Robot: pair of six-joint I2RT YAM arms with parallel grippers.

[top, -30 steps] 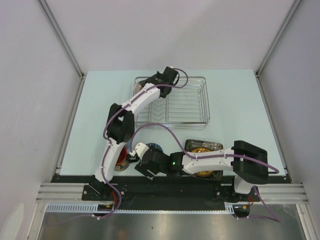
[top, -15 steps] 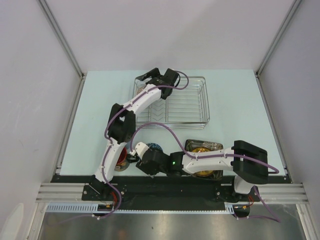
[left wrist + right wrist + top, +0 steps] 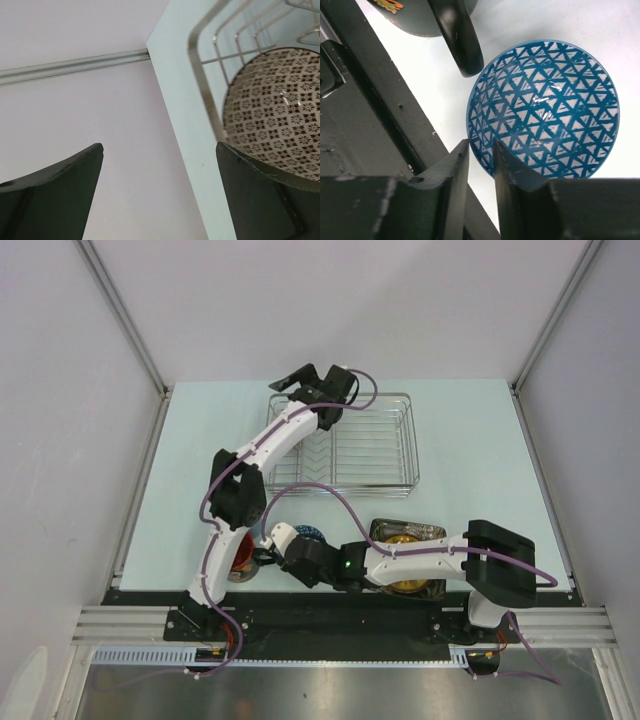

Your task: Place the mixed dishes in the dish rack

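Note:
The dish rack stands at the table's far middle. In the left wrist view the reddish-white patterned bowl lies inside the rack's wire corner. My left gripper hangs over that far-left corner, wide open and holding nothing. At the near edge, my right gripper has its fingers close together astride the rim of the blue-patterned bowl, one finger inside and one outside. The mug with the black handle stands just left of the bowl. The dark square plate lies partly under the right arm.
White side walls close in the table on both sides and behind. A black rail runs along the near edge right beside the bowl. The left arm's links stretch from the near left up to the rack.
My left gripper has opened, let go of the reddish-white bowl in the rack and lifted toward the far-left corner. My right gripper's jaws have narrowed round the blue bowl's rim.

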